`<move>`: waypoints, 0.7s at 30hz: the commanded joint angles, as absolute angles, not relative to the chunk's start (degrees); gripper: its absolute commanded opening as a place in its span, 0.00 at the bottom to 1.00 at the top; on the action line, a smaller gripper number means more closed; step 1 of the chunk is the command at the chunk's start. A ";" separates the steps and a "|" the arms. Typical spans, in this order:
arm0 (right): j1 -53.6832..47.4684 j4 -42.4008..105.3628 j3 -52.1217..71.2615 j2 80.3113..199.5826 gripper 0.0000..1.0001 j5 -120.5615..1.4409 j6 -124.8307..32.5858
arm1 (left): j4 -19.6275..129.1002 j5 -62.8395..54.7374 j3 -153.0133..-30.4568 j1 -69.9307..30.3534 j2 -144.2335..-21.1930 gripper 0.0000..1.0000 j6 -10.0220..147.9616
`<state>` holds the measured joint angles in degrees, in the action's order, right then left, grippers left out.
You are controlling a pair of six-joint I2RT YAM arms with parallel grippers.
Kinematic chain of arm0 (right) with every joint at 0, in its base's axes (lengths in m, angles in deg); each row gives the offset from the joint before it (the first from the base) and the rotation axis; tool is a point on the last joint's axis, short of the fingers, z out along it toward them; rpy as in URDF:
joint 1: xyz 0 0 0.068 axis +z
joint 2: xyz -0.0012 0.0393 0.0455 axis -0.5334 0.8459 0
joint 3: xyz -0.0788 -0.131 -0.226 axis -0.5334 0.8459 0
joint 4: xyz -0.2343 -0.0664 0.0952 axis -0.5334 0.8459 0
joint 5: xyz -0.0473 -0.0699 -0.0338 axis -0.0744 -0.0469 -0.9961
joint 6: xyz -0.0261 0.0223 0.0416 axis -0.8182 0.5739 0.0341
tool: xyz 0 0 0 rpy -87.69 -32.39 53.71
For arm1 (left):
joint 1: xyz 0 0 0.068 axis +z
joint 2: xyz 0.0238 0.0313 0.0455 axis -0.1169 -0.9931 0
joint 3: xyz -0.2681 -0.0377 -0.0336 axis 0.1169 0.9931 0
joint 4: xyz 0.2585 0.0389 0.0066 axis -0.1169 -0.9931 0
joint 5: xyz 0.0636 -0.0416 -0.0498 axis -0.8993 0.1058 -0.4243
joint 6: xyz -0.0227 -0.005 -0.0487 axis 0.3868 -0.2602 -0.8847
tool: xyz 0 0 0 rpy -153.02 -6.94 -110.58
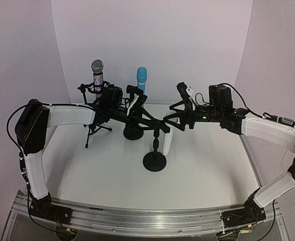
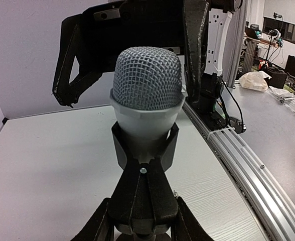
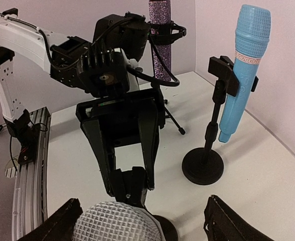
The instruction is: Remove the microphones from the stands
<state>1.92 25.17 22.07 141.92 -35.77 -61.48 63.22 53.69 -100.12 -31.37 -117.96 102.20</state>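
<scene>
A microphone with a grey mesh head [image 2: 147, 78] and a white body [image 1: 166, 143] sits tilted in the black clip [image 2: 142, 150] of a short stand with a round base [image 1: 154, 161]. My left gripper [image 1: 157, 125] is shut on the clip from the left; in the left wrist view its fingers [image 2: 95, 232] flank the clip's base. My right gripper [image 3: 142, 221] is open, its jaws standing wide on either side of the mesh head [image 3: 115, 223] without touching it. In the top view the right gripper [image 1: 173, 118] meets the left gripper above the stand, hiding the head.
A blue microphone [image 1: 141, 80] on a round-base stand [image 3: 202, 168] stands behind. A purple glitter microphone [image 1: 97, 75] on a tripod stands at the back left. An aluminium rail [image 1: 147, 218] runs along the near edge. White walls close in the back and sides.
</scene>
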 commanded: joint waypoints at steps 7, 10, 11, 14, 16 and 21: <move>2.41 20.92 23.54 141.49 0.47 -41.20 -61.05 | 64.86 53.75 -98.83 -31.46 -115.92 0.00 103.02; 2.44 20.92 23.58 141.07 0.25 -41.22 -60.06 | 65.46 53.54 -98.63 -31.38 -115.85 0.00 102.77; 2.42 20.94 23.69 140.72 0.15 -41.33 -59.58 | 65.51 53.31 -98.57 -31.36 -115.81 0.00 102.93; 2.40 21.09 24.99 138.37 0.00 -42.77 -58.61 | 65.64 52.62 -98.28 -31.31 -115.67 0.00 103.44; 2.35 21.98 26.17 136.13 0.00 -43.90 -58.59 | 65.64 52.28 -98.03 -31.21 -115.61 0.00 103.93; 2.06 27.68 27.09 131.00 0.00 -46.56 -59.13 | 64.45 52.02 -97.79 -31.01 -115.57 0.00 105.73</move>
